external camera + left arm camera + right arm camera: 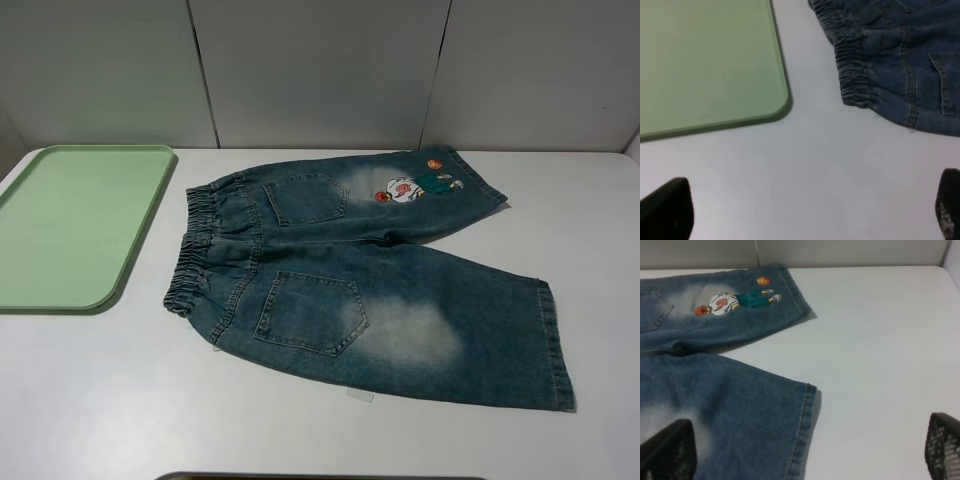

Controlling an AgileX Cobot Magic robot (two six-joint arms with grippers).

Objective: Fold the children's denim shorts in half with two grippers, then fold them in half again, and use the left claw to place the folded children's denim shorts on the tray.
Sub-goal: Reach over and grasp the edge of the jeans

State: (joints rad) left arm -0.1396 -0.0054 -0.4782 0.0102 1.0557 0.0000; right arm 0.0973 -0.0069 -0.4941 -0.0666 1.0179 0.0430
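Exterior high view is showing you the children's denim shorts (370, 270) lying flat and unfolded across the middle and right of the desk (100, 400). They are lying pockets up, with the long axis running parallel to the desk's front edge, the waistband (210, 250) pointing toward the left edge and both legs toward the right edge. The tray (75, 225) is sitting at the far left corner, just beside the waistband and apart from it. Your left gripper (807, 215) is hovering with jaws spread wide, holding nothing, over bare desk near the waistband's front corner. Your right gripper (805, 450) is likewise standing wide and empty, hanging over the hem of the nearer leg (807, 425). Judgement: each arm is sitting nearer its own end of the garment, nothing is blocking either approach, and the first fold is not yet begun.
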